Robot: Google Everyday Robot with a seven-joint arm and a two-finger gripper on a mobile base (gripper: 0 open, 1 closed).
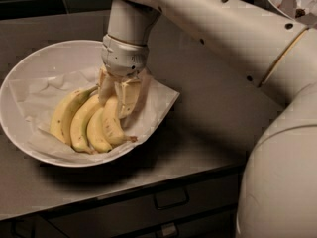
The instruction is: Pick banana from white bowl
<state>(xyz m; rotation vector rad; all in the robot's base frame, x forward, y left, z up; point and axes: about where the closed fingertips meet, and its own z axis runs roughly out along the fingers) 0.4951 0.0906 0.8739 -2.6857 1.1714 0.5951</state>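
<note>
Dimly, warmly lit from above, with soft sheen on the white bowl (pixel 47 61), a dark shadow beside it on the surface (pixel 208 113), and shade on the banana (pixel 81 125) under the gripper (pixel 119 95) inside the bowl.
</note>
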